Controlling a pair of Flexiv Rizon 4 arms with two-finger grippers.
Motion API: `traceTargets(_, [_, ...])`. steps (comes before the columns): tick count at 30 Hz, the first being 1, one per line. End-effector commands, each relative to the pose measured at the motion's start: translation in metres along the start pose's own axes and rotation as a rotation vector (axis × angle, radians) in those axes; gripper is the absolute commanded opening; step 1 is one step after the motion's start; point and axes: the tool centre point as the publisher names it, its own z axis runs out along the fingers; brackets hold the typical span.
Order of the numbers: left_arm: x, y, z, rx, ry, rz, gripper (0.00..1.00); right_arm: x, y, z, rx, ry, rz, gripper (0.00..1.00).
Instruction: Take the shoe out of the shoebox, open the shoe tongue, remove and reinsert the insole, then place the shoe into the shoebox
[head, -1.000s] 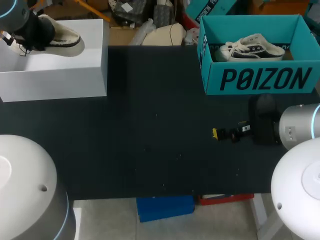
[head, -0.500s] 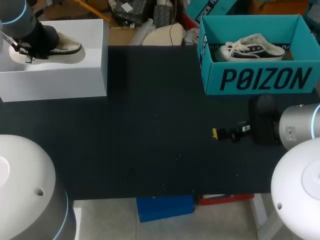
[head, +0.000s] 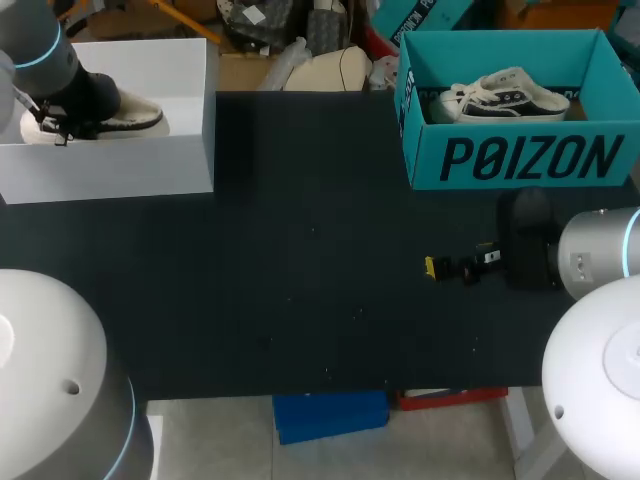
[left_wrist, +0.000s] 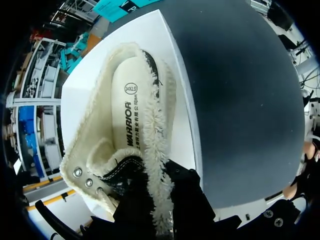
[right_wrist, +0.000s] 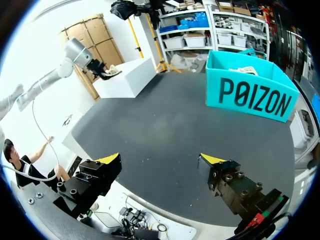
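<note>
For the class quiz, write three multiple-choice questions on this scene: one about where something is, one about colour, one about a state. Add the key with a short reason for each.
1. Where is the fleece-lined shoe?
A) on the bare table
B) at the white box
C) on the floor

2. What colours is the sneaker in the teal box?
A) black and white
B) red and blue
C) all green

3. The right gripper is:
A) open, holding nothing
B) shut on a shoe
C) shut on an insole

Key: B, its sole sits behind the white box's front wall; A, it has a white upper with dark sides; A, its yellow tips stand wide apart with nothing between them.
</note>
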Motion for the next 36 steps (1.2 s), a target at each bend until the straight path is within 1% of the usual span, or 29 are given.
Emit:
traceTargets(1, [-0.004,0.002,0.011,0.003,0.009,-0.002,0.00,0.000,-0.002,0.001,-0.003,0.002,0.001,1.00])
traceTargets(8, [-0.004,0.002,0.025,0.012,0.043,-0.014,0.00,0.000,-0.002,0.001,-0.003,0.002,0.001,1.00])
traceTargets(15, [-0.006,0.000,0.033,0.014,0.065,-0.019,0.00,0.000,-0.002,0.001,-0.003,0.002,0.001,1.00])
traceTargets(16, [-0.006,0.000,0.034,0.016,0.073,-0.021,0.01,0.000,-0.002,0.001,-0.003,0.002,0.001,1.00])
traceTargets(18, [-0.005,-0.001,0.035,0.021,0.083,-0.021,0.05,0.000,-0.002,0.001,-0.003,0.002,0.001,1.00])
traceTargets(19, [-0.004,-0.003,0.036,0.029,0.094,-0.020,0.09,0.000,-0.002,0.001,-0.003,0.002,0.001,1.00])
traceTargets(20, [-0.004,-0.004,0.036,0.028,0.107,-0.018,0.17,0.000,-0.002,0.001,-0.003,0.002,0.001,1.00])
traceTargets(22, [-0.004,-0.004,0.036,0.030,0.116,-0.021,0.36,0.000,-0.002,0.001,-0.003,0.002,0.001,1.00])
traceTargets(23, [-0.004,-0.005,0.036,0.030,0.116,-0.021,0.38,0.000,-0.002,0.001,-0.003,0.002,0.001,1.00])
traceTargets(26, [-0.008,-0.005,0.027,0.021,0.103,-0.018,0.40,0.000,-0.002,0.001,-0.003,0.002,0.001,1.00])
traceTargets(28, [-0.012,-0.006,0.019,0.019,0.089,-0.013,0.38,0.000,-0.002,0.001,-0.003,0.002,0.001,1.00])
traceTargets(32, [-0.024,-0.013,-0.003,0.019,0.066,0.000,0.34,0.000,-0.002,0.001,-0.003,0.002,0.001,1.00])
traceTargets(33, [-0.026,-0.014,-0.009,0.019,0.066,0.001,0.34,0.000,-0.002,0.001,-0.003,0.002,0.001,1.00])
traceTargets(35, [-0.031,-0.017,-0.023,0.016,0.053,0.009,0.38,0.000,-0.002,0.001,-0.003,0.002,0.001,1.00])
traceTargets(36, [-0.033,-0.019,-0.029,0.019,0.051,0.011,0.37,0.000,-0.002,0.001,-0.003,0.002,0.001,1.00])
